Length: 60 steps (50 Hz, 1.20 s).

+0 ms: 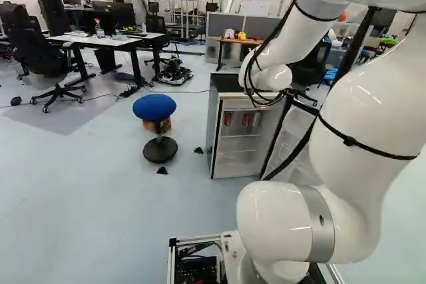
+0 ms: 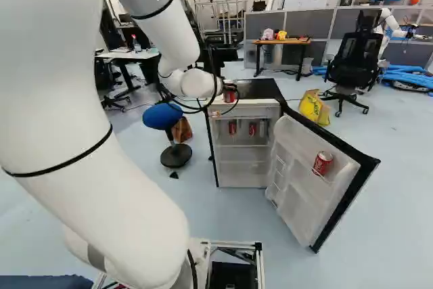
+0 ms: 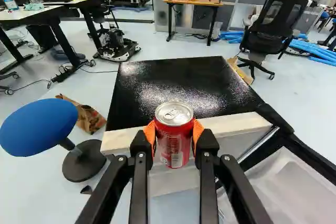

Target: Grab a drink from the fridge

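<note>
The end effector [image 3: 174, 136] grips a red can [image 3: 175, 148], orange pads [image 3: 150, 134] on both sides, its long axis upright and crosswise to the fingers. In the right base view, the blue stool [image 2: 162, 116] stands left, then the can by the fridge top's [image 2: 262, 89] front edge, then the open door [image 2: 298, 174]. Backing toward the base should clear both.

Red can [image 3: 175, 142], silver top [image 3: 174, 113], gripped upright; black-topped fridge [image 3: 178, 82] just beyond, door [image 2: 301, 181] open.
</note>
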Tool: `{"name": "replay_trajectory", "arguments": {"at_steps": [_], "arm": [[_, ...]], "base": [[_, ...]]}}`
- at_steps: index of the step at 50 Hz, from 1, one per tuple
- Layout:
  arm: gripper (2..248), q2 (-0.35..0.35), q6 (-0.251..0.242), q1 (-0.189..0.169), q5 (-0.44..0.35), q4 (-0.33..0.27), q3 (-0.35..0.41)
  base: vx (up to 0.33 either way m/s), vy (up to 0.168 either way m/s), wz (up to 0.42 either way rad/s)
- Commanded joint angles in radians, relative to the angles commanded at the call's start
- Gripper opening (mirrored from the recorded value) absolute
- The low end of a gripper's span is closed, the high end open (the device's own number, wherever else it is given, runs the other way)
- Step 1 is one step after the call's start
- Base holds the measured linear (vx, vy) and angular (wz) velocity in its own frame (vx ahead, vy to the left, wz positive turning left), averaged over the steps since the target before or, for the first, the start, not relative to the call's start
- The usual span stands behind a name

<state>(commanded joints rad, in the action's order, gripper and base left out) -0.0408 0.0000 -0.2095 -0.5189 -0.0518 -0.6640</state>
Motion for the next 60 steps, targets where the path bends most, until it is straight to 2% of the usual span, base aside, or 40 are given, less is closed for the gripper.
{"name": "replay_trajectory", "arguments": {"at_steps": [60], "arm": [[92, -0.184, 0.000, 0.024, -0.003, 0.000, -0.199]], "base": [[0.000, 0.000, 0.000]]}}
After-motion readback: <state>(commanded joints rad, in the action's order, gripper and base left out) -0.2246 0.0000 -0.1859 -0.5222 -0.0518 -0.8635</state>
